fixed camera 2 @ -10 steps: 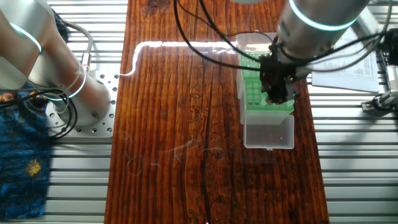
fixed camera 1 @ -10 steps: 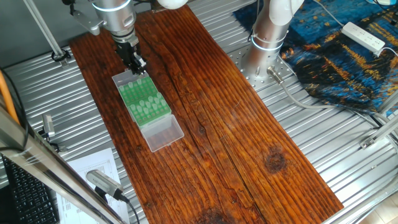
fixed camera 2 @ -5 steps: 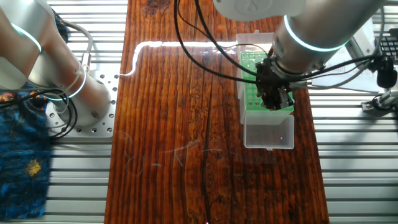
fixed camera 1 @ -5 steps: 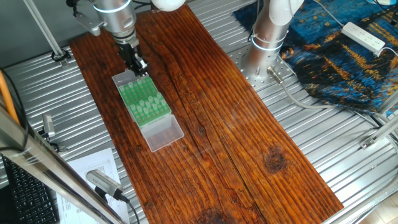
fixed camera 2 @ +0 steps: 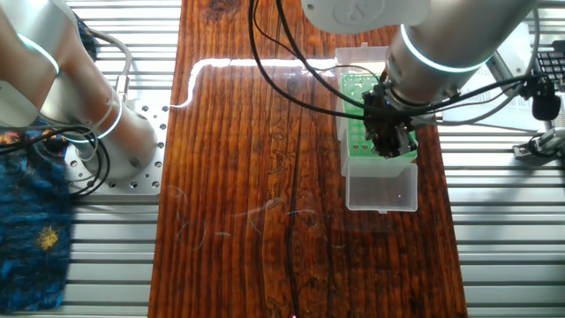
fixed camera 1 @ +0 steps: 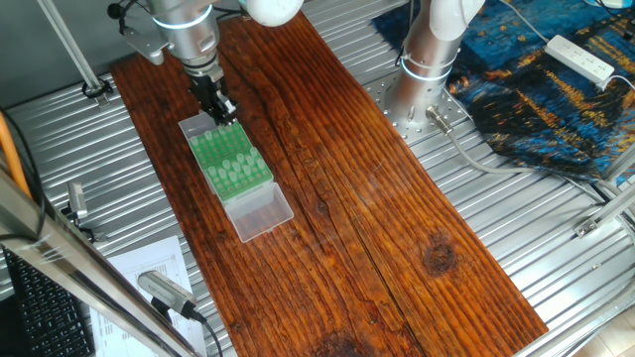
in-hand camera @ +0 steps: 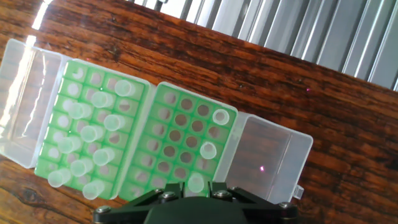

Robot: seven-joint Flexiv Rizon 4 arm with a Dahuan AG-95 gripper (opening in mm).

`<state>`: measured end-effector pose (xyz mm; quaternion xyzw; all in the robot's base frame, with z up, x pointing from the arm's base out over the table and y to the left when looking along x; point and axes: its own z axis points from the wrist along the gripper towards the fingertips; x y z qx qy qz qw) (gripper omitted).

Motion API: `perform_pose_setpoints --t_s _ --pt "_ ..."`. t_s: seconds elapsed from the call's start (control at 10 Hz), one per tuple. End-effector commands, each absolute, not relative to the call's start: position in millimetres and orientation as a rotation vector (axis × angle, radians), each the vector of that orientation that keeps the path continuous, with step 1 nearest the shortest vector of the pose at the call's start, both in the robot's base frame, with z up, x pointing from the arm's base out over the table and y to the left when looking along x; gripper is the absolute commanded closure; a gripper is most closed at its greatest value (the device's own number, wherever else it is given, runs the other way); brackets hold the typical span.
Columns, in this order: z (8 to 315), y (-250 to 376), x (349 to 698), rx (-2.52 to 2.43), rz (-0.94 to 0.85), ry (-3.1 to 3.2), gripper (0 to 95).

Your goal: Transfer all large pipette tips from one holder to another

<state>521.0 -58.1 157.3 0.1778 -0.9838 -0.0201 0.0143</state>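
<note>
Lowered slightly since 1 s ago, the gripper (fixed camera 1: 224,111) is held above the far end of the green rack (fixed camera 1: 230,164). Whether its fingers are spread or closed cannot be told; 1 whitish tip (in-hand camera: 195,182) is seen at their ends. Large pipette tips (in-hand camera: 87,133): roughly a dozen are seated in the green block ahead and to the left. 2 more are seated in the block directly ahead. Clear lids (in-hand camera: 268,158) are hinged open at both outer ends on the wooden board (fixed camera 2: 247,177).

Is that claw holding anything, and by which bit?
Cannot tell: a translucent whitish conical plastic tip sits right at the tool, but any contact is hidden.
</note>
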Motion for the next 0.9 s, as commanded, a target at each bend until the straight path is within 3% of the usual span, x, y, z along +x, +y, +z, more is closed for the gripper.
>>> perform_pose_setpoints --t_s 0.1,0.9 --pt "156.0 -58.1 521.3 0.558 -0.06 -3.063 76.0" --pt "151.0 -56.4 529.9 0.561 -0.05 -3.075 76.0"
